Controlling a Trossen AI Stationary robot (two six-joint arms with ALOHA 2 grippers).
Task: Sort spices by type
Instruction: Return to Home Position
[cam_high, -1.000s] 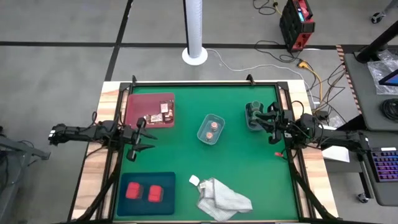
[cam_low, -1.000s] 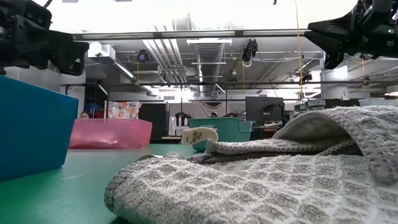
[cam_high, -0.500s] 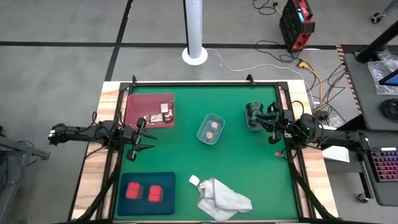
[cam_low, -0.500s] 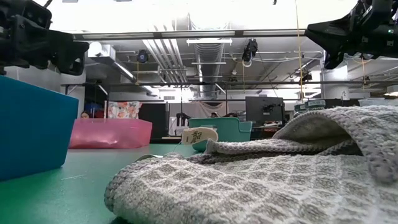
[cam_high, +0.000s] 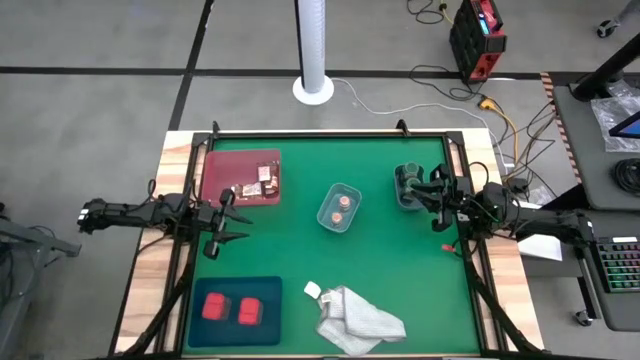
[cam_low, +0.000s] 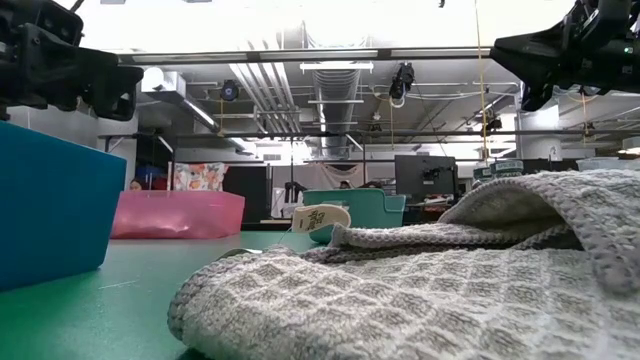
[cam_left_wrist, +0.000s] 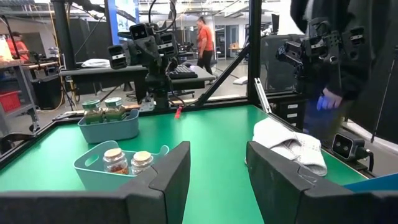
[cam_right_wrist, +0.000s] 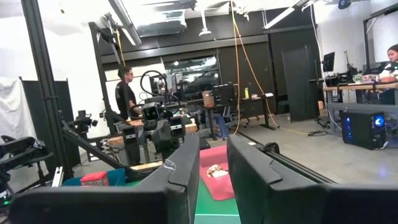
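Left gripper (cam_high: 231, 217) hangs open and empty over the left side of the green table (cam_high: 385, 270), its fingers parted partway with nothing between them. The right gripper (cam_high: 433, 200) is nearly closed and empty at the right side, just beside the tub (cam_high: 402, 199) that holds the two dark green jars (cam_high: 408, 178).

Every spice sits with its own kind. The two pink blocks (cam_high: 232, 309) lie side by side in the dark blue tray (cam_high: 200, 335) at the near left. The brown foil sachets (cam_high: 256, 182) lie in the red tray (cam_high: 222, 165) at the far left. The two tan-topped jars (cam_high: 340, 208) stand in the pale tub (cam_high: 328, 222) at the centre. A white-grey cloth (cam_high: 360, 320) lies crumpled at the near edge, apart from all the bins.

As I judge it, the sorting itself is finished and the step in hand is the return to rest. That asks only that each arm draw back clear of the bins, carrying nothing, without brushing the tub next to the right gripper.
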